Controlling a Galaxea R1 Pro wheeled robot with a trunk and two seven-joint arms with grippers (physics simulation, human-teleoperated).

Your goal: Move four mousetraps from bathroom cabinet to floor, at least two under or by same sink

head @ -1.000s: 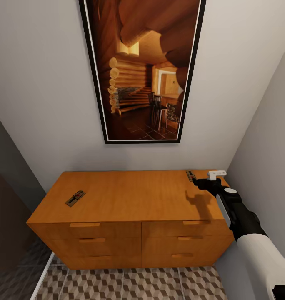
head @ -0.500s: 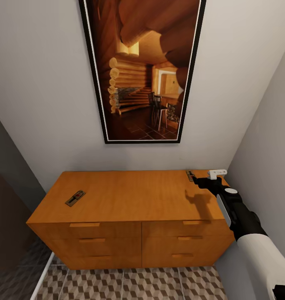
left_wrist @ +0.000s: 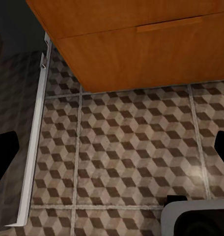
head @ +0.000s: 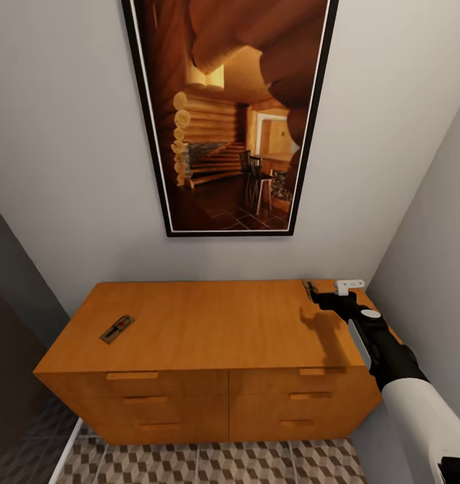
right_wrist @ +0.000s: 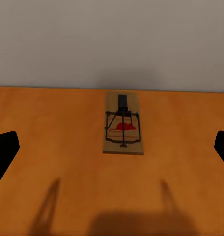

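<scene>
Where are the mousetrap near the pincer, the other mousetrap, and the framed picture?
Mousetrap near the pincer (right_wrist: 123, 123), right wrist view, on the middle of its board.
Other mousetrap (head: 117, 329), head view, on its middle, on the cabinet top's left part.
Framed picture (head: 230, 121), head view, on the log-cabin scene inside the frame.

Orange-brown cabinet (head: 210, 323), cube-patterned brown-beige floor (left_wrist: 131, 147)
</scene>
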